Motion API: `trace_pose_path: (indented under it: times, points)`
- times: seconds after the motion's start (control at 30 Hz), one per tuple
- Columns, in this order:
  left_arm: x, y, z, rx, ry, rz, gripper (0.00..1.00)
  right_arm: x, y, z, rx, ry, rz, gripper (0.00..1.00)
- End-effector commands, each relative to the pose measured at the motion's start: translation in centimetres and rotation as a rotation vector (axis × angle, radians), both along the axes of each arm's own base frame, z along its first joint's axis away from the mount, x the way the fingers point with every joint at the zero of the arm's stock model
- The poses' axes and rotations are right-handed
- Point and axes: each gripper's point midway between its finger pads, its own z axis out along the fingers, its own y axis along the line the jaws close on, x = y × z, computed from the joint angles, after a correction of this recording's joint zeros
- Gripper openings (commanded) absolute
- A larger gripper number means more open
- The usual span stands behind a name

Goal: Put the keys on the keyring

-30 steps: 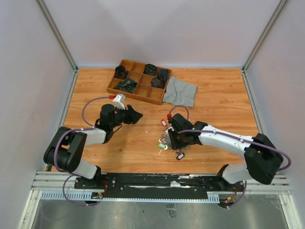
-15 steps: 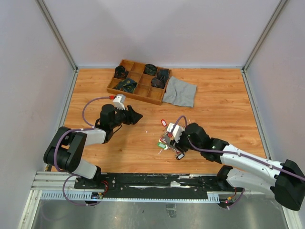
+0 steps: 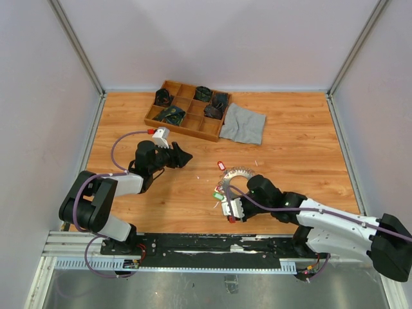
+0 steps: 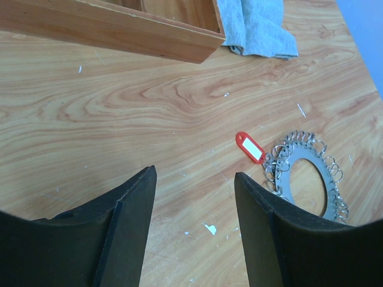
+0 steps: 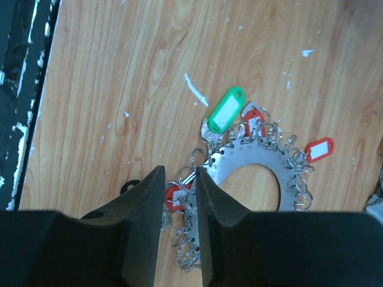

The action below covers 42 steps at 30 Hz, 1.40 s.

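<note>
You are working at the keyring [image 5: 248,154], which is lying flat on the table [image 3: 302,148] with its small split rings fanned round the rim. Your right gripper [image 5: 178,174] is hanging over the keyring's near-left edge, its jaws drawn in to a narrow slot. A scrap of red tag and some split rings are showing in that slot, but I cannot tell whether you are pinching them or only hovering above them. That narrow setting looks chosen for thin metal, since wider jaws would be raking several rings at once. The keys [image 5: 210,128] are clustering along the same left side of the keyring, with a green tag [image 5: 226,109] and red ones lying against the rim. One red tag [image 4: 250,147] is sitting just off the keyring's far-left edge; whether each key is threaded on I cannot tell. Your left gripper [image 4: 194,179] is hovering well to the left of the keyring, jaws standing wide with nothing between them. It is pointing toward the keyring, probably so it can come in and steady it. The wooden tray [image 3: 183,130] and grey cloth [image 3: 246,123] are lying well beyond the keyring, out of the way.
</note>
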Motion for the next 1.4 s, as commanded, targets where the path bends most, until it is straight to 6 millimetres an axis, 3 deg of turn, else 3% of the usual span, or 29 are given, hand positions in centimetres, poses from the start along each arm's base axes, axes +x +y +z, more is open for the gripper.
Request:
trace_pose_path:
  times: [0.0,0.6,1.37]
  points:
    - [0.7,0.2,1.0,0.004,-0.047,0.005,0.6,0.0,0.3,-1.4,-0.069,-0.049,0.1,0.29]
    - [0.8,0.2,0.9,0.006,-0.042,0.005,0.6,2.9,1.7,-3.0,-0.121,-0.119,0.071,0.25]
    - [0.8,0.3,0.8,0.007,-0.042,0.006,0.6,4.8,0.7,-4.2,-0.22,-0.169,0.007,0.21]
